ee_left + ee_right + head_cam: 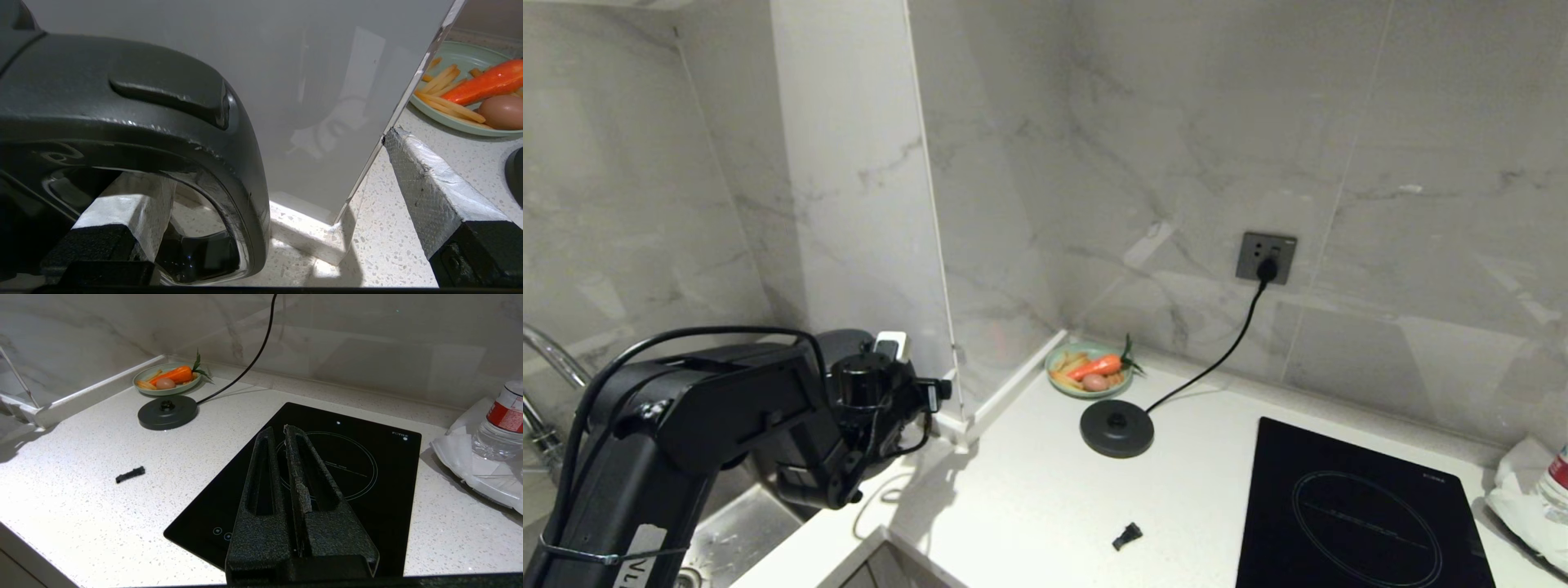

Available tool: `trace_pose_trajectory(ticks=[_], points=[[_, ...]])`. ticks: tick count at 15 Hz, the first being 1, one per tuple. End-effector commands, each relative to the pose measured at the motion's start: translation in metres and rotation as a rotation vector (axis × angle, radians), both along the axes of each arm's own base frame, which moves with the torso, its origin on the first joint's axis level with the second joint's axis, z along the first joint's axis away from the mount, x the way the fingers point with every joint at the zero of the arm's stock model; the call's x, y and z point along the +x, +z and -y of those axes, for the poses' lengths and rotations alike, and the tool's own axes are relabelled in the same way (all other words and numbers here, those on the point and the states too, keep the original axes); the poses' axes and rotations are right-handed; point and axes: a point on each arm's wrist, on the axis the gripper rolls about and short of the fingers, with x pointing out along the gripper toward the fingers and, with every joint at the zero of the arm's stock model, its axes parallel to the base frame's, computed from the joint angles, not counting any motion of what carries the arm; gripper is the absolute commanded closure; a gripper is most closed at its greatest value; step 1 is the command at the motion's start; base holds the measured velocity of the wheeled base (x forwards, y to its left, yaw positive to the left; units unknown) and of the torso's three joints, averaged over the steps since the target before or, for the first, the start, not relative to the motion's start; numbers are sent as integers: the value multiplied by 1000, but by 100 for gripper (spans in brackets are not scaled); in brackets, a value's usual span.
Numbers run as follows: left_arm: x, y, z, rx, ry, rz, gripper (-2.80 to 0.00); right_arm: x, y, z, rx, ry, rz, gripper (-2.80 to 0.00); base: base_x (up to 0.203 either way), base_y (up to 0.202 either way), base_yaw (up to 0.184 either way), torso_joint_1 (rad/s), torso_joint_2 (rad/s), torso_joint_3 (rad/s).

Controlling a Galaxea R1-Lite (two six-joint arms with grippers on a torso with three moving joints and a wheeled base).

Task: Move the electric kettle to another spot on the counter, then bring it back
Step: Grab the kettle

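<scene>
The glossy black electric kettle stands on the white speckled counter beside the wall pillar. In the head view only its dark top shows behind my left wrist. My left gripper is open wide around the loop handle. One taped finger sits inside the loop, and the other stands far off on the pillar side. My right gripper is shut and empty above the hob.
The kettle's round black base lies corded to a wall socket. Behind it is a green plate with a carrot. The black induction hob is at the right. A small black piece lies near the front. The sink is at the left.
</scene>
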Motion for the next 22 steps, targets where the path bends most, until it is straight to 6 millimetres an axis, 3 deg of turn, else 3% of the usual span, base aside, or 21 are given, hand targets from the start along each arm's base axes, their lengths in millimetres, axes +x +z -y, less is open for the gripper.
trace_pose_trajectory(ticks=[1, 6, 7, 22], points=[[1, 0, -1, -2, 4, 7, -280, 0, 0, 0, 0, 0, 0, 0, 0, 0, 0, 0, 0, 0], [1, 1, 0, -2, 2, 10, -280, 0, 0, 0, 0, 0, 0, 0, 0, 0, 0, 0, 0, 0], [1, 1, 0, -2, 2, 10, 0, 0, 0, 0, 0, 0, 0, 0, 0, 0, 0, 0, 0, 0], [-5, 6, 0, 5, -3, 8, 0, 0, 0, 0, 0, 0, 0, 0, 0, 0, 0, 0, 0, 0]])
